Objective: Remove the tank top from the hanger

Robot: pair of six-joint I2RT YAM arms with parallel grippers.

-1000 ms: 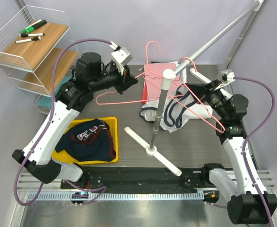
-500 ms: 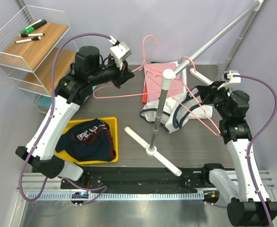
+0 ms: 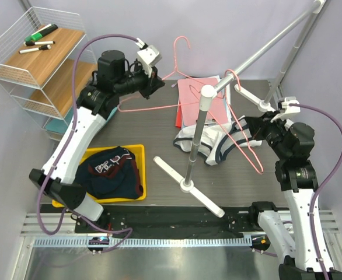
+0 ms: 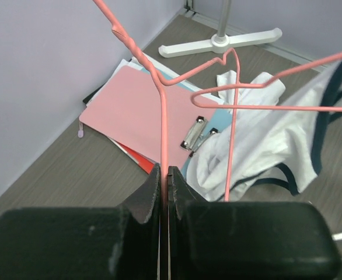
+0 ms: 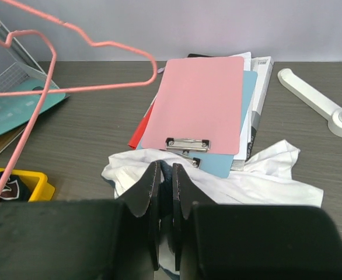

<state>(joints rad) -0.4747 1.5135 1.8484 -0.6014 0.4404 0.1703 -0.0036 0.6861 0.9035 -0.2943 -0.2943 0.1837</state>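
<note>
The white tank top (image 3: 215,143) with navy trim hangs from my right gripper above the table beside the stand pole; it also shows in the left wrist view (image 4: 258,140) and the right wrist view (image 5: 252,186). My left gripper (image 3: 154,81) is shut on the wire of a pink hanger (image 3: 171,105), held above the table with no cloth on it; the wire runs between its jaws (image 4: 164,175). My right gripper (image 3: 254,125) is shut on the tank top's navy edge (image 5: 167,169). A second pink hanger (image 3: 244,143) hangs from the rail and crosses the tank top.
A white stand pole (image 3: 195,134) with a cross base (image 3: 185,185) carries a slanted rail (image 3: 264,46). Pink and blue clipboards (image 3: 194,99) lie behind the tank top. A yellow tray (image 3: 133,153) holds a dark garment. A wire shelf (image 3: 37,64) stands at the back left.
My left gripper has carried its hanger to the back, away from the tank top. My right gripper has drawn the tank top's edge to the right, and the second hanger has swung steeper.
</note>
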